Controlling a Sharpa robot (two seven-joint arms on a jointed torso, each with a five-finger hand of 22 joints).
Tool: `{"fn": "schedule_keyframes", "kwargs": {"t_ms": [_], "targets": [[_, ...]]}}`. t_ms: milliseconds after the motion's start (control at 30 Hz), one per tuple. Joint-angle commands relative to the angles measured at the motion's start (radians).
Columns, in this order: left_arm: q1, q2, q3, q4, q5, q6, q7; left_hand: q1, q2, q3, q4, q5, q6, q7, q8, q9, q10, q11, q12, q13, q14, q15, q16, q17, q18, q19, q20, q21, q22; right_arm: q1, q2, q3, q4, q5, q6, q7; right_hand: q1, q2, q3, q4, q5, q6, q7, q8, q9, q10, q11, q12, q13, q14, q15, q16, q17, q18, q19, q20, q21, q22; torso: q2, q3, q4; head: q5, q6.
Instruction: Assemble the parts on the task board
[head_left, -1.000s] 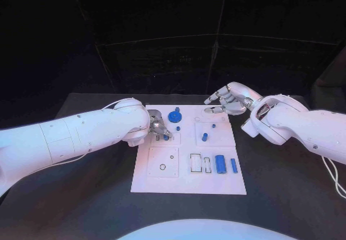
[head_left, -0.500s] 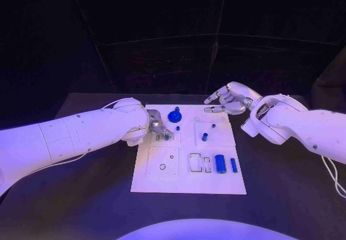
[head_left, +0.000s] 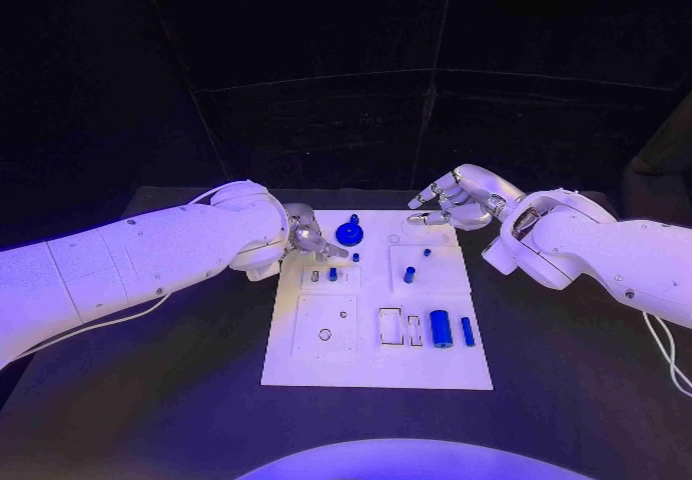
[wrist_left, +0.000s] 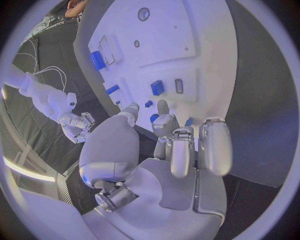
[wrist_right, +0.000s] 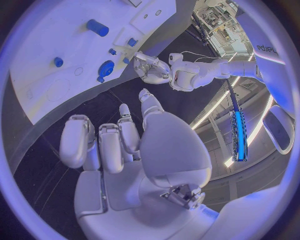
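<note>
The white task board (head_left: 335, 355) lies mid-table. A round blue knob (head_left: 349, 233), a small blue block (head_left: 333, 273) and short blue pegs (head_left: 410, 273) stand on its far half. A blue cylinder (head_left: 441, 328) and a slim blue bar (head_left: 467, 331) lie at its right. My left hand (head_left: 306, 235) hovers over the board's far left corner, fingers loosely bent and holding nothing. The left wrist view shows the left hand (wrist_left: 181, 145) just clear of the small blue block (wrist_left: 157, 87). My right hand (head_left: 454, 205) hangs open past the far right corner, above the board (wrist_right: 56, 45).
Black table (head_left: 577, 380) surrounds the board on all sides. The near left of the board has a square outline with a small hole (head_left: 325, 334). Empty rectangular slots (head_left: 392, 325) sit beside the blue cylinder.
My left hand has shifted only slightly over the board's far left corner, leaving the small blue block standing in its place. The right hand has stayed still.
</note>
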Motion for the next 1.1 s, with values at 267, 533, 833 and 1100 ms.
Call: {"fn": "schedule_keyframes", "kwargs": {"t_ms": [267, 533, 833, 1100], "targets": [[0.064, 0.003, 0.037, -0.071, -0.025, 0.191, -0.008, 0.124, 0.072, -0.039, -0.016, 0.011, -0.076, 0.044, -0.082, -0.054, -0.066, 0.038, -0.068, -0.095, 0.106, 0.032, 0.003, 0.263, 0.014, -0.017, 0.023, -0.058, -0.070, 0.002, 0.000, 0.001, -0.003, 0.005, 0.003, 0.006, -0.010, -0.001, -0.009, 0.002, -0.003, 0.003, -0.001, 0.003, 0.000, -0.002, -0.001, -0.001, 0.034, 0.054, -0.006, -0.004, 0.021, 0.017, 0.001, -0.002, -0.005, -0.001, 0.002, 0.0012, -0.0007, 0.002, 0.006], [0.082, 0.060, 0.024, -0.215, -0.040, 0.243, 0.026, 0.128, 0.087, -0.068, -0.001, 0.010, -0.048, 0.040, -0.082, -0.066, -0.052, 0.036, -0.047, -0.075, 0.106, 0.032, 0.003, 0.263, 0.012, -0.010, 0.027, -0.048, -0.054, 0.002, 0.007, 0.001, -0.007, 0.005, 0.004, 0.005, -0.005, 0.002, -0.013, 0.001, 0.009, 0.003, -0.001, 0.004, 0.000, -0.002, -0.001, -0.002, 0.033, 0.054, -0.006, -0.005, 0.021, 0.017, 0.002, -0.003, -0.006, 0.000, 0.003, -0.0006, -0.0018, 0.010, 0.004], [0.083, 0.104, -0.001, -0.323, -0.042, 0.228, 0.052, 0.122, 0.089, -0.110, 0.021, 0.006, -0.033, 0.035, -0.077, -0.069, -0.048, 0.033, -0.038, -0.071, 0.106, 0.029, 0.003, 0.263, 0.011, -0.005, 0.024, -0.043, -0.044, 0.002, 0.014, 0.001, -0.010, 0.005, 0.003, 0.007, -0.004, 0.003, -0.013, 0.001, 0.011, 0.003, -0.001, 0.004, 0.000, -0.003, -0.001, -0.003, 0.033, 0.054, -0.007, -0.005, 0.021, 0.017, 0.002, -0.003, -0.007, -0.002, 0.001, -0.0003, -0.0012, 0.011, 0.003], [0.080, 0.139, -0.004, -0.379, -0.042, 0.236, 0.070, 0.121, 0.086, -0.126, 0.028, 0.003, -0.031, 0.034, -0.076, -0.069, -0.046, 0.031, -0.035, -0.069, 0.106, 0.028, 0.003, 0.263, 0.010, -0.003, 0.023, -0.040, -0.040, 0.002, 0.019, 0.001, -0.013, 0.005, 0.003, 0.008, -0.003, 0.004, -0.014, 0.001, 0.014, 0.002, -0.001, 0.004, 0.000, -0.003, -0.001, -0.002, 0.033, 0.055, -0.007, -0.005, 0.022, 0.017, 0.002, -0.003, -0.007, -0.001, 0.001, 0.0002, -0.0004, 0.013, 0.004]]}}
